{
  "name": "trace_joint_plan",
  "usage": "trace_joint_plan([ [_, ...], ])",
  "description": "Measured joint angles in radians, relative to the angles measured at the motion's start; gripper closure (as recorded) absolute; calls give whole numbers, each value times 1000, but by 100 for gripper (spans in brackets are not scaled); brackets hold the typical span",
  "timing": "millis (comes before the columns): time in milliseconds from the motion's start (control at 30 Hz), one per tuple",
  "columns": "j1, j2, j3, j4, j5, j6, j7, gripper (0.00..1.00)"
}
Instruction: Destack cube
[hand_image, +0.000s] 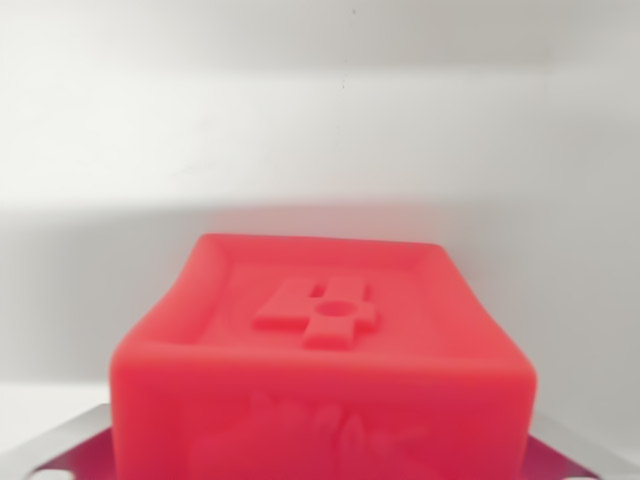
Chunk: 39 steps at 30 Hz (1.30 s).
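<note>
A pale, whitish surface (320, 120) is filling the upper half of the wrist view, running blurred and featureless from edge to edge, with a soft grey band of shadow lying across it just above the cube. Nothing of the arm but parts of the gripper is showing, so its pose is readable only from the camera: it is looking along and slightly down over the cube's top face toward the pale backdrop.

The red cube (322, 360) is sitting very close to the lens, filling the lower middle of the view and running off the bottom edge. Its top face is showing a raised rim around a shallow recess, and a raised cross-like emblem (320, 312) with a small round hole is standing in the middle of that recess. Its near face is carrying a blurred relief pattern that is too soft to read. The corners are looking rounded and the plastic glossy.

Grey metal parts of the gripper are peeking out at the bottom corners, one at the wrist view's left (55, 450) and one at the wrist view's right (580, 450), flanking the cube on both sides. Whether the jaws are pressing on the cube or standing clear of it cannot be told from this view.
</note>
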Motion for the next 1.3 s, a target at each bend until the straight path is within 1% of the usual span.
trace_joint_plan([
  [933,0,-1,0,0,0,0,0,0],
  [1133,0,-14,0,-4,0,-7,0,0],
  [1300,1,-39,-1,-10,0,-24,0,0],
])
